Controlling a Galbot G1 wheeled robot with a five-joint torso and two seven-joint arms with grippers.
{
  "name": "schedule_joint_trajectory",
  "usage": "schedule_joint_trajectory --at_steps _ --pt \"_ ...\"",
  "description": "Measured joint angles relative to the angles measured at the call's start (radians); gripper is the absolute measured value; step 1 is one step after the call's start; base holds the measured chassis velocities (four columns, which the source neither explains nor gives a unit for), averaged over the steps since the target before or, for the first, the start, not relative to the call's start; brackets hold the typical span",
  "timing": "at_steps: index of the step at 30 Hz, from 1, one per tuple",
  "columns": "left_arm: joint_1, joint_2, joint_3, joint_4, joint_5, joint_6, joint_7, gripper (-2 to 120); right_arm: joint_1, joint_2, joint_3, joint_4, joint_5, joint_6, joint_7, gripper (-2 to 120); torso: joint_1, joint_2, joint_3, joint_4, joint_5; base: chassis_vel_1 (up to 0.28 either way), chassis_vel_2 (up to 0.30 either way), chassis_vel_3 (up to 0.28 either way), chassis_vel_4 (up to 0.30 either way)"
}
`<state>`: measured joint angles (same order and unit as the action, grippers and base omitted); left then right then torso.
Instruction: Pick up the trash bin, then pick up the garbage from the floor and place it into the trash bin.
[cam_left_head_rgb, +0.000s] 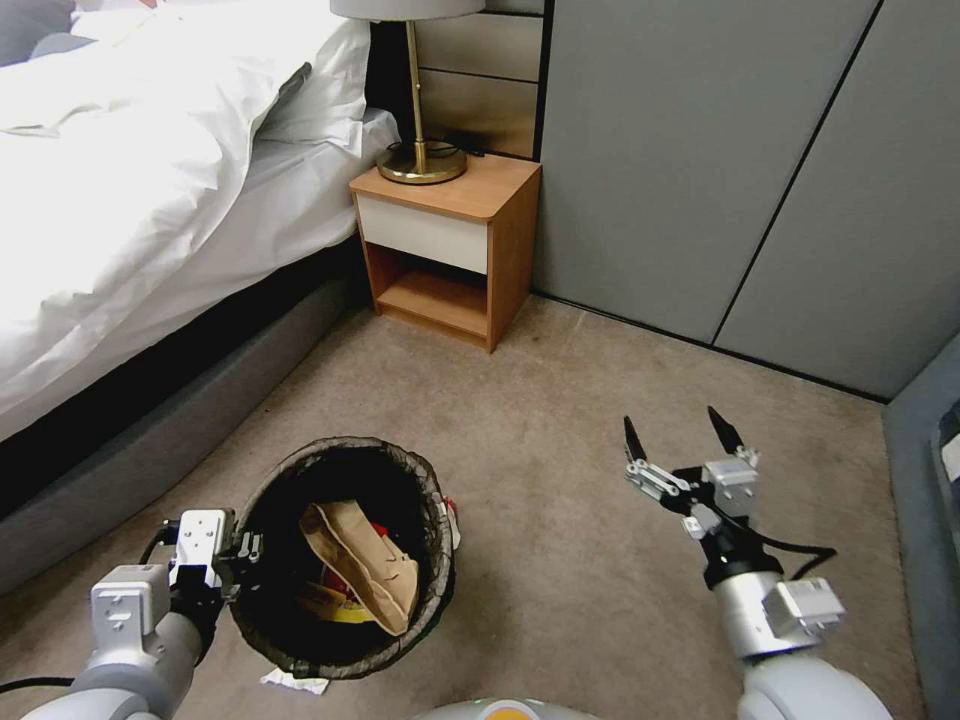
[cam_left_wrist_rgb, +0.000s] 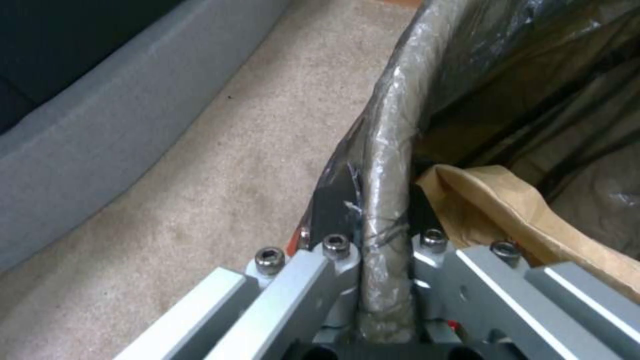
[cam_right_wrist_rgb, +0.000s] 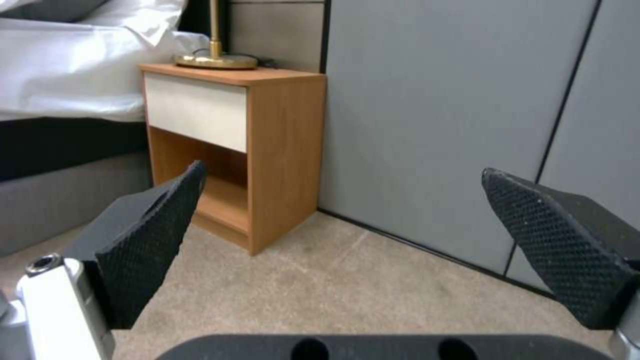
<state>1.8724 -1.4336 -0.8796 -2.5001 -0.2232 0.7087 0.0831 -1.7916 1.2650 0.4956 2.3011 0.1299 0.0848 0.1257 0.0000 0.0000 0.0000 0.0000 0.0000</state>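
**Left gripper clamping the bin rim**

The left gripper is pinching the bag-lined rim at nine o'clock on the trash bin, which is holding a brown paper bag and wrappers. At three o'clock, the right gripper is hanging spread wide, gripping nothing, above the carpet.

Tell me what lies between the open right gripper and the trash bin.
Bare carpet, in the head view. It separates the right gripper from the trash bin.
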Motion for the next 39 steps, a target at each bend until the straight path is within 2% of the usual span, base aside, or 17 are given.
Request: schedule_joint_trajectory --at_steps 10,39 --pt "-0.012 -0.008 0.000 0.000 -0.002 0.003 0.003 1 -0.057 0.034 0.011 0.006 -0.015 0.042 0.005 100 0.000 0.000 0.000 0.0000 0.0000 0.000 0.000 0.000 0.000" --pt "-0.013 -0.014 -0.002 0.000 -0.012 0.007 0.005 1 -0.057 0.052 -0.003 -0.015 -0.017 0.051 0.009 100 0.000 0.000 0.000 0.0001 0.0000 0.029 0.035 0.034 0.033"
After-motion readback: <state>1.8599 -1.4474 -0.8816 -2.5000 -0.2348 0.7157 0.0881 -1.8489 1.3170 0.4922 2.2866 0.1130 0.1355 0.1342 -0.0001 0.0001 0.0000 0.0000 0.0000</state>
